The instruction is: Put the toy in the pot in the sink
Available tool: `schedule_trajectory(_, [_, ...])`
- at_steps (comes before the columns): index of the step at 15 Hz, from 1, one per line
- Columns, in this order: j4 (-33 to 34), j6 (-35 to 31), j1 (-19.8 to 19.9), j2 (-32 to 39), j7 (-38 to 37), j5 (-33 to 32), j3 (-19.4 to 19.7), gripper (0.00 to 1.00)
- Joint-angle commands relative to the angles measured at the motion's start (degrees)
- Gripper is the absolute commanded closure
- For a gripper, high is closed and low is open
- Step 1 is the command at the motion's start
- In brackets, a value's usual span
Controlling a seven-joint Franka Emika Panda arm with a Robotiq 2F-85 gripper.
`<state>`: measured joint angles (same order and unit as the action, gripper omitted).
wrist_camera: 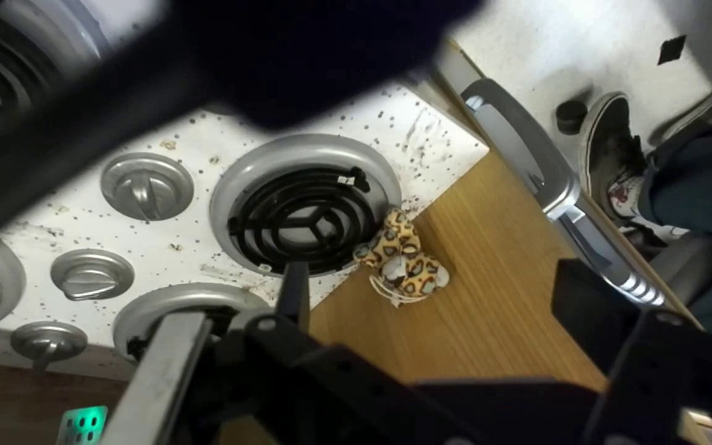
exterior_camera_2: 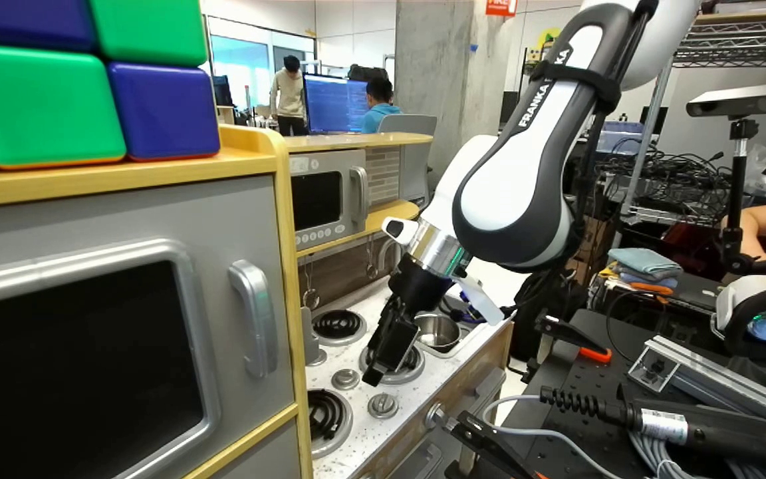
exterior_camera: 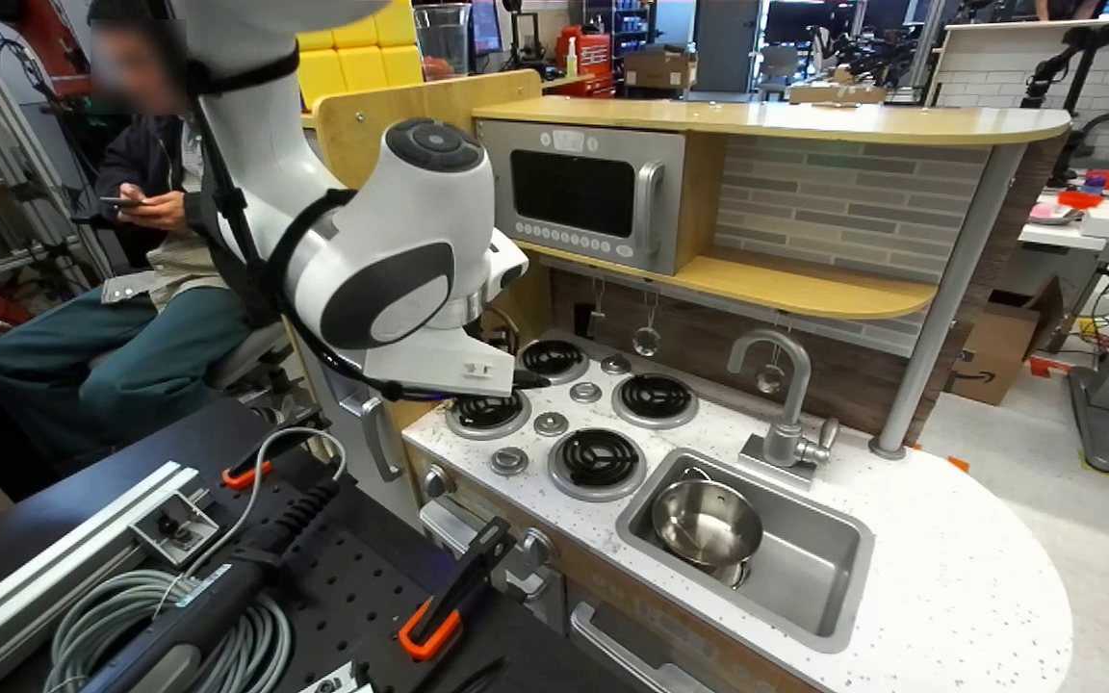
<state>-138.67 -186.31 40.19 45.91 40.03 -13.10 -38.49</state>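
The toy [wrist_camera: 400, 259] is a small leopard-spotted plush with white patches and a thin white loop. In the wrist view it lies at the counter's edge, between a burner and a wooden panel. It is hidden in both exterior views. My gripper [wrist_camera: 433, 276] is open and empty, its fingers wide apart with the toy showing between and beyond them. In an exterior view the gripper [exterior_camera_2: 378, 362] points down over the stove. The shiny silver pot [exterior_camera: 707, 525] stands empty in the left part of the grey sink [exterior_camera: 814, 587]. The pot [exterior_camera_2: 437, 331] also shows behind the gripper.
The wooden panel [wrist_camera: 486, 303] rises beside the toy. Black coil burners [exterior_camera: 598, 459] and silver knobs [wrist_camera: 147, 186] cover the stove. A curved faucet [exterior_camera: 786, 385] stands behind the sink. A toy microwave [exterior_camera: 593, 192] and shelf overhang the counter's back. A black table with tools lies in front.
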Motion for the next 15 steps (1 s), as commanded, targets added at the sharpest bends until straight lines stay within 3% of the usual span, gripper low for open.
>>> schedule_trajectory(1, [5.7,-2.9,4.8,11.2,0.7,-8.8,-1.4,0.0])
schedule_trajectory(8, [13.9,0.2,7.9,22.9,1.0,-15.1,-2.3,0.0])
schedule_trajectory(15, [17.7,0.8,7.3,29.2,2.1,-17.6,-2.3,0.0])
